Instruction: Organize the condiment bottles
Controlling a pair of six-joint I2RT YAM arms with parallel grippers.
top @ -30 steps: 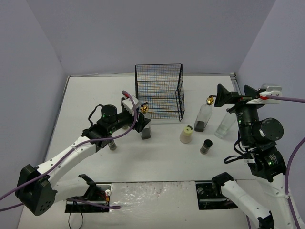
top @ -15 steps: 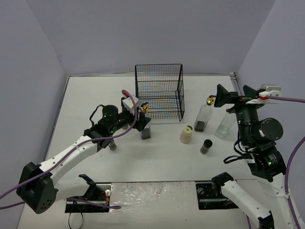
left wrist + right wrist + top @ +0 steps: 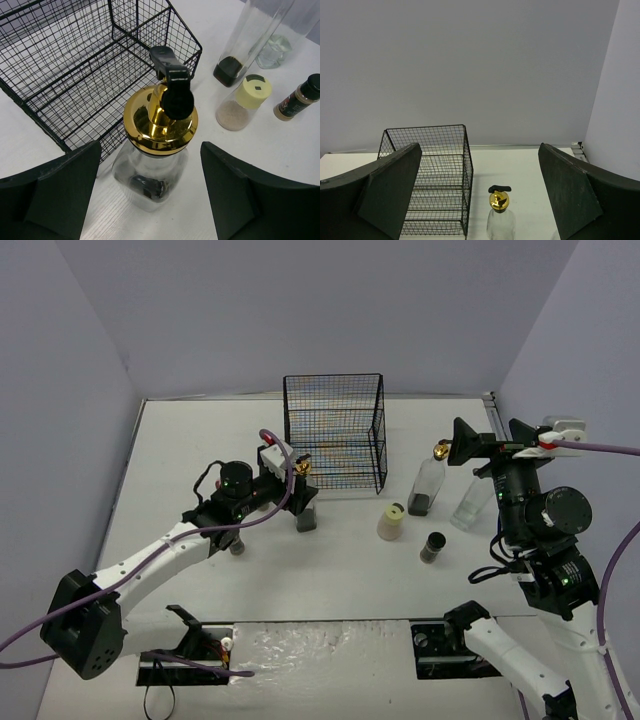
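The left arm reaches forward, its left gripper [image 3: 150, 150] gaping wide astride the tall clear gold-spouted glass bottle [image 3: 150, 177] beside the black wire rack [image 3: 75, 75], not touching it. The raised right gripper [image 3: 480, 150] gapes wide, empty.

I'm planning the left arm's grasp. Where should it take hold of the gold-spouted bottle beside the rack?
Probably the glass sides of the gold-spouted bottle just below its gold cap, coming in nearly level from the side, one finger each side. It stands upright, and the black-tipped spout looks too narrow and uneven.
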